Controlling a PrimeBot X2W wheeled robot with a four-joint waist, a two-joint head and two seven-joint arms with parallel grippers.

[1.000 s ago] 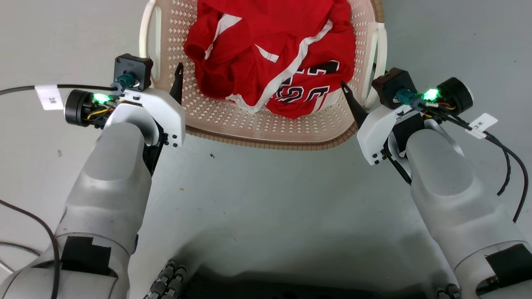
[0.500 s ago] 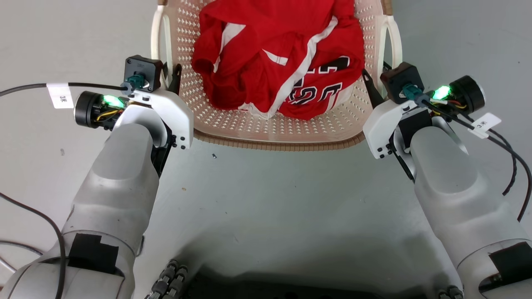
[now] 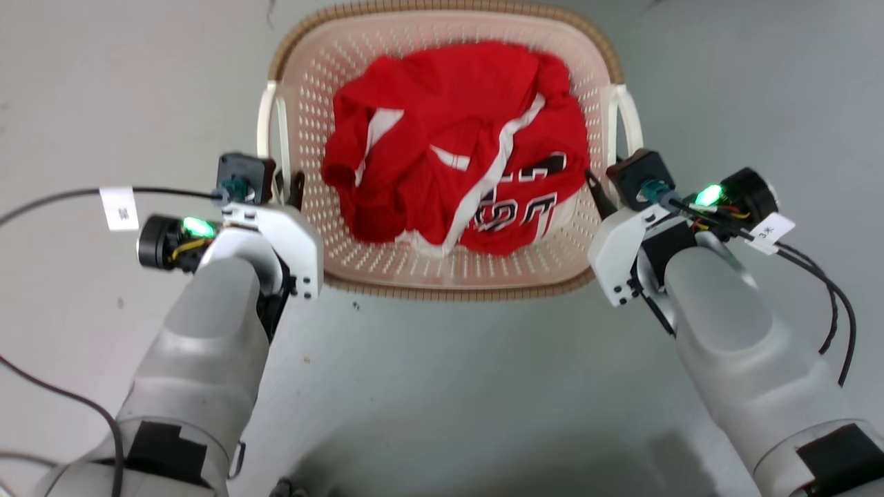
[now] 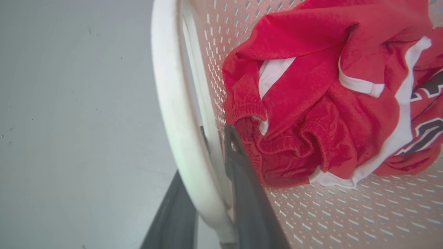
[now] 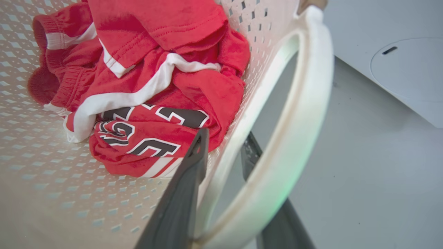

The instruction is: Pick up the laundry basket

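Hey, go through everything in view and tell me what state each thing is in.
laundry basket: upright, loaded, gripped at both side walls.
red jersey: crumpled, lying inside the basket.
left claw: shut on the basket's left wall, one finger inside, one outside.
right claw: shut on the right wall, the same way.

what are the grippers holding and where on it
Cream perforated plastic laundry basket: left gripper and right gripper each clamp its side wall at a white handle.
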